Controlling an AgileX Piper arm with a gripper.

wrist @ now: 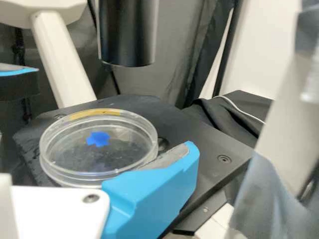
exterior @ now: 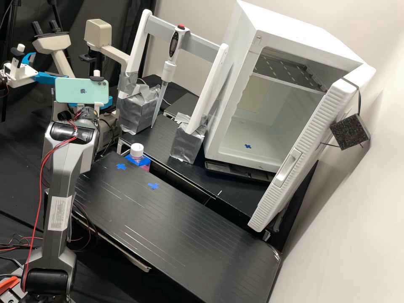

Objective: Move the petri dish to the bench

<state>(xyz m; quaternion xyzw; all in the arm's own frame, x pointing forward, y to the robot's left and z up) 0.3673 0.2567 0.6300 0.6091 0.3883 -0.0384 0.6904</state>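
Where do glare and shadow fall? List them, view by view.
High view: pale streaks cross the black bench, glare or scuffs, I can't tell which; the open white cabinet is dimmer under its roof than at its floor. Wrist view: light glints along the clear rim of the petri dish; a soft sheen lies on the black stage.

The clear dish (wrist: 99, 172) has a yellow strip (wrist: 94, 113) along its rim, with a blue patch (wrist: 98, 139) showing through. Two blue crosses, one (exterior: 121, 166) near the far-left corner, mark the black counter (exterior: 189, 235), finely streaked in grey. The phone (exterior: 81, 90) is mint green; the fridge (exterior: 235, 105) is white, its hanging block (exterior: 350, 131) black with pale speckles.
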